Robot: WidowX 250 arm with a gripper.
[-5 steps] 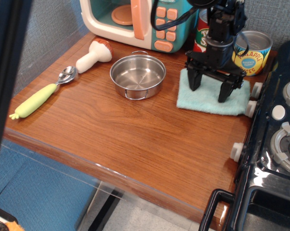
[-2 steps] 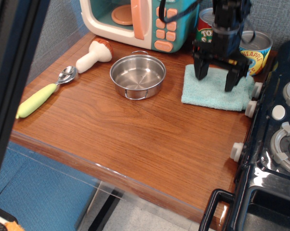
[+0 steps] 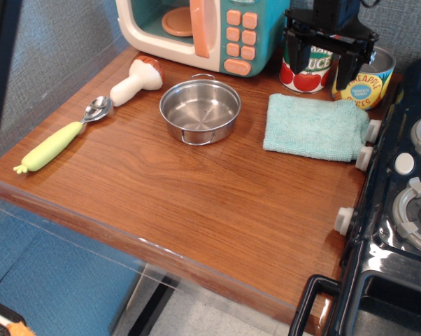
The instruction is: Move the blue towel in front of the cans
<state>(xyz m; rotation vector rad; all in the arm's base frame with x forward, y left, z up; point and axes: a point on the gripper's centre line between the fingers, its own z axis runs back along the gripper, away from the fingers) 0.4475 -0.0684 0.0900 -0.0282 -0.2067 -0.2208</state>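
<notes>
On the desk (image 3: 196,203), the blue towel (image 3: 314,128) lies flat and roughly folded, just in front of the two cans (image 3: 333,66), beside the steel pot (image 3: 200,110). Gripper (image 3: 327,59) hangs above the cans, fingers spread, holding nothing, clear of the cloth. Judgement: towel is light, soft, limp terry; it will sag and drag rather than slide stiffly. Best hold looks like a pinch on a raised fold or near edge, not the flat middle.
</notes>
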